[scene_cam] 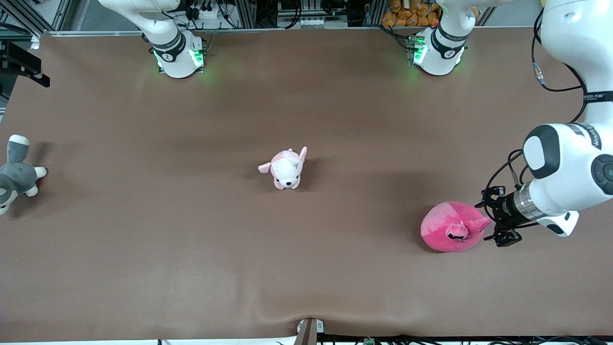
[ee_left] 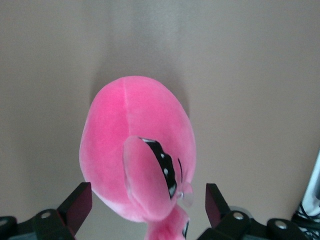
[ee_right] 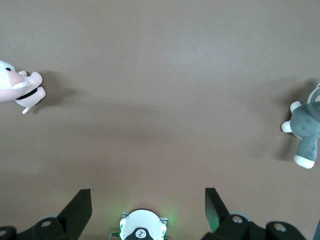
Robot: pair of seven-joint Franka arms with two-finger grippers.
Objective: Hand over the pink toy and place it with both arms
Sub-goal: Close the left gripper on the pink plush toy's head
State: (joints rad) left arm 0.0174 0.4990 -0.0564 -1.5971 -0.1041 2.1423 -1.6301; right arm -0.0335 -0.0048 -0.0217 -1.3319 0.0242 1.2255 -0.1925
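The pink toy (scene_cam: 450, 227) lies on the brown table toward the left arm's end, its dark sunglasses face up and its small limb pointing at the left gripper. My left gripper (scene_cam: 490, 221) is well above its limb end, open. In the left wrist view the toy (ee_left: 135, 140) fills the middle, and its lower part shows between the spread fingers (ee_left: 80, 202) without touching them. My right gripper (ee_right: 148, 210) is open and empty, held high over its own arm's base (ee_right: 142, 227); it is at the far left edge of the front view.
A pale pink-and-white puppy plush (scene_cam: 286, 168) stands mid-table and also shows in the right wrist view (ee_right: 17, 87). A grey-and-white plush (scene_cam: 17, 175) lies at the table edge at the right arm's end, also in the right wrist view (ee_right: 307, 122).
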